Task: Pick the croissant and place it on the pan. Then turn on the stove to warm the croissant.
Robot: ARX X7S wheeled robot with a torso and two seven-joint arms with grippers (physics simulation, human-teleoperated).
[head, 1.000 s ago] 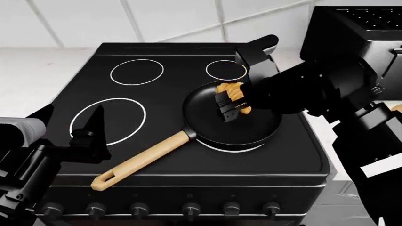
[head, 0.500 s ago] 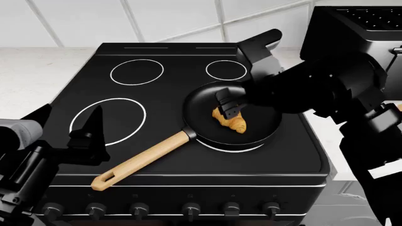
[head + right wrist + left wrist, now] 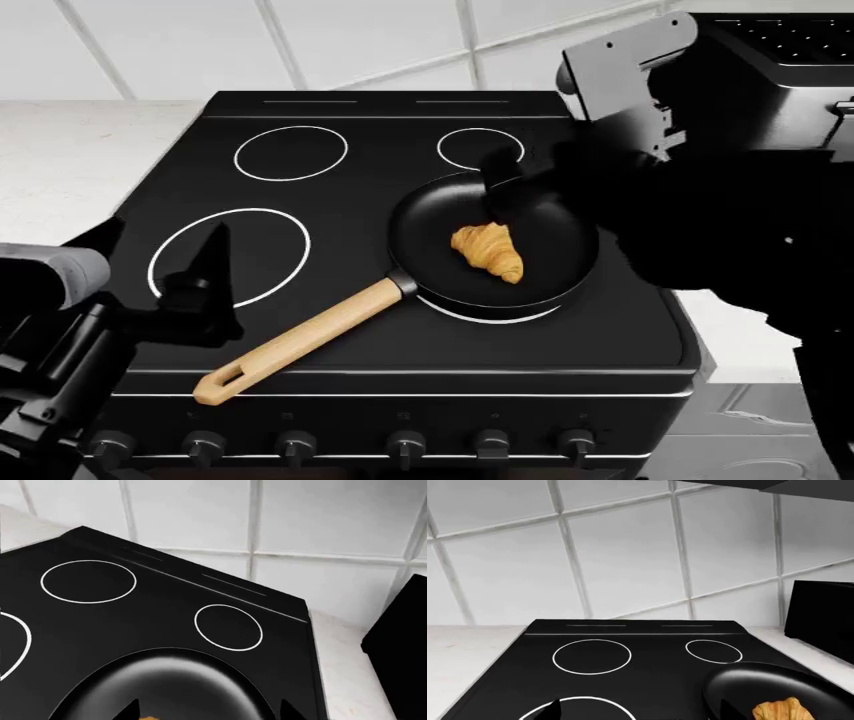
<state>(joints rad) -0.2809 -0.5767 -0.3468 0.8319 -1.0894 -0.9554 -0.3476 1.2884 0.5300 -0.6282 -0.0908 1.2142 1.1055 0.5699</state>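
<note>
Croissant (image 3: 489, 251) lies loose mid-pan (image 3: 427, 255), on the stove's (image 3: 360, 200) front-right burner. Judged light, soft, flaky; any regrasp should pinch its thick middle gently. Right gripper (image 3: 514, 190) empty above pan's far rim, jaws apart. Left gripper (image 3: 200, 285) parted, front-left burner.

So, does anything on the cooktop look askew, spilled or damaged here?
Nothing stands out. The croissant lies whole inside the pan, which sits level on the stove's front right burner, handle angled toward the front left.

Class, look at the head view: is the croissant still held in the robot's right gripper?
No: the croissant lies free inside the pan, with the right gripper lifted clear of it.
</note>
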